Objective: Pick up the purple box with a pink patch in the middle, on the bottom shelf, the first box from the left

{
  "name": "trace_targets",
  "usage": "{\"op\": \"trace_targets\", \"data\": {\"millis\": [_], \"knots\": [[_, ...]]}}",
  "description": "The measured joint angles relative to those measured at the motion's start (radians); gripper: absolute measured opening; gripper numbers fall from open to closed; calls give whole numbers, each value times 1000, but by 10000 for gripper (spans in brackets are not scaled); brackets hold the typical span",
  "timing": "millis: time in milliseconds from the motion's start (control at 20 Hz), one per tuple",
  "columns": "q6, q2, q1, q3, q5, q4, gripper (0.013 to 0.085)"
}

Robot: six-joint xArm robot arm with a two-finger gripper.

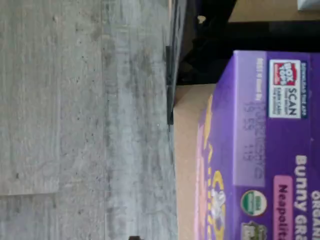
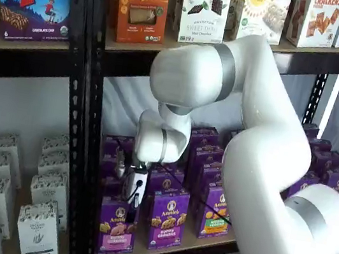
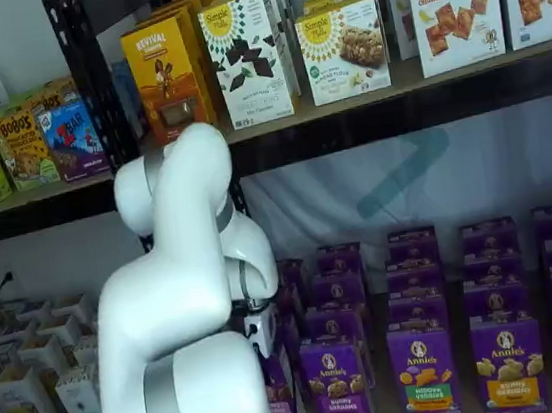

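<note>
The purple box [image 2: 116, 227] stands upright at the left end of the bottom shelf [image 2: 166, 249], with a pale round logo and a pink patch low on its front. In the wrist view its purple top [image 1: 270, 150] fills one side, with a pink "Neapolitan" label, resting on the wooden board [image 1: 186, 150]. My gripper [image 2: 132, 213] hangs from the white arm right at the box's top. Its black fingers show as one dark shape, so I cannot tell whether there is a gap or a grip. In a shelf view the arm [image 3: 198, 307] hides most of this box.
More purple Annie's cartons [image 2: 166, 220] stand in rows to the right and behind. A black perforated upright [image 2: 81, 152] is close on the left, with white cartons [image 2: 37, 228] beyond it. The upper shelf [image 2: 189, 46] carries snack boxes. Grey floor [image 1: 75, 125] lies in front of the rack.
</note>
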Motion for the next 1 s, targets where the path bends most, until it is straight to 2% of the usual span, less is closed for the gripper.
{"op": "trace_targets", "data": {"millis": [350,500,600,650,700,850,1000], "knots": [[-6,35,2,-34,-19,8,850],[6,44,2,-46,-17,-5,850],[12,50,2,-53,-17,-11,770],[18,53,1,-57,-14,-17,770],[19,55,1,-60,-13,-18,730],[17,60,1,-68,-5,-16,690],[19,65,1,-75,1,-17,610]]}}
